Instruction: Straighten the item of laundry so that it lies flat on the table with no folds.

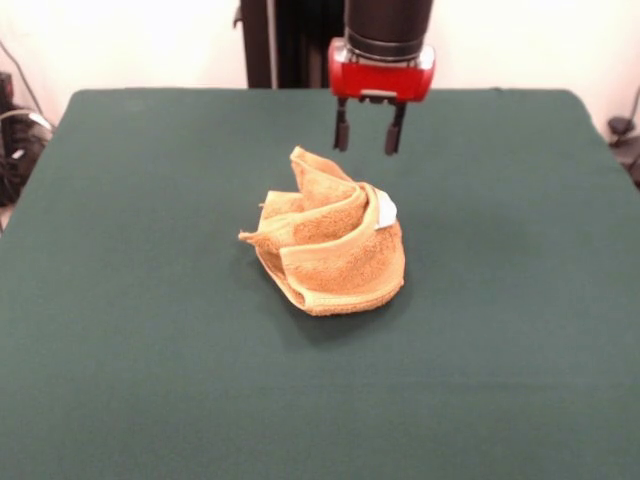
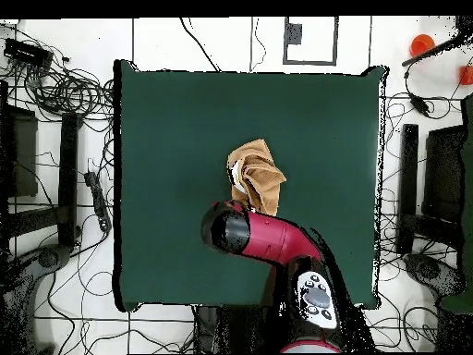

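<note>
Hanging just above the towel's [image 1: 330, 240] far edge, the pincer [image 1: 369, 132] has its two dark fingers spread apart, holding nothing. The towel sits bunched and folded mid-surface [image 1: 150, 350], white label [image 1: 385, 210] showing on the side below the pincer.

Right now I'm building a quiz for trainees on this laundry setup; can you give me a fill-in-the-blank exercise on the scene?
1. The golden-tan towel lies ____ in a heap, not flat.
2. The gripper hangs above the towel with its fingers ____ and nothing between them.
3. The small label on the towel is ____ in colour.
4. The table has a dark ____ surface.

Missing words: crumpled; open; white; green
</note>
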`<state>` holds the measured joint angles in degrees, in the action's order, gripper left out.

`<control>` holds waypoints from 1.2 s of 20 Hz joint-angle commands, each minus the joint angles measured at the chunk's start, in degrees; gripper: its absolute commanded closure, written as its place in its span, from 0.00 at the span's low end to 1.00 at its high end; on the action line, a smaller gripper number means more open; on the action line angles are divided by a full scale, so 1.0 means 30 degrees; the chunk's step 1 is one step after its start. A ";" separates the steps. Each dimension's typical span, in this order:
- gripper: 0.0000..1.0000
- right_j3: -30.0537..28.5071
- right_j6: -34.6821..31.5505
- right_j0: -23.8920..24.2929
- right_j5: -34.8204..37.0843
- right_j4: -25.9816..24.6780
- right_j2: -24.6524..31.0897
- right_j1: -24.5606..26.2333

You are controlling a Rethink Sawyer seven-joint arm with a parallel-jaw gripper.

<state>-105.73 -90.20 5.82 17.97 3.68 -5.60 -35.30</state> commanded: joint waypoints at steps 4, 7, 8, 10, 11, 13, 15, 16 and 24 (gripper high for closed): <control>0.00 0.1699 -0.3539 -0.0536 0.1567 0.0634 0.0353 0.0807; 0.00 0.1939 -0.3518 -0.0495 0.1811 0.0673 0.0316 0.0826; 0.00 0.1928 -0.3529 -0.0494 0.1741 0.0675 0.0312 0.0833; 0.00 0.1917 -0.3487 -0.0444 0.1370 0.0633 0.0366 0.0843; 0.00 0.1949 -0.3492 -0.0440 0.1331 0.0647 0.0371 0.0829; 0.00 0.1760 -0.3525 -0.0446 0.1271 0.0648 0.0390 0.0689; 0.00 0.1841 -0.3503 -0.0457 0.1324 0.0634 0.0386 0.0728; 0.00 0.1872 -0.3516 -0.0461 0.1353 0.0645 0.0383 0.0743; 0.00 0.2511 -0.3463 -0.0543 0.1624 0.0624 0.0288 0.1043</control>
<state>-100.94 -90.20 5.82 17.98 3.65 -7.05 -33.55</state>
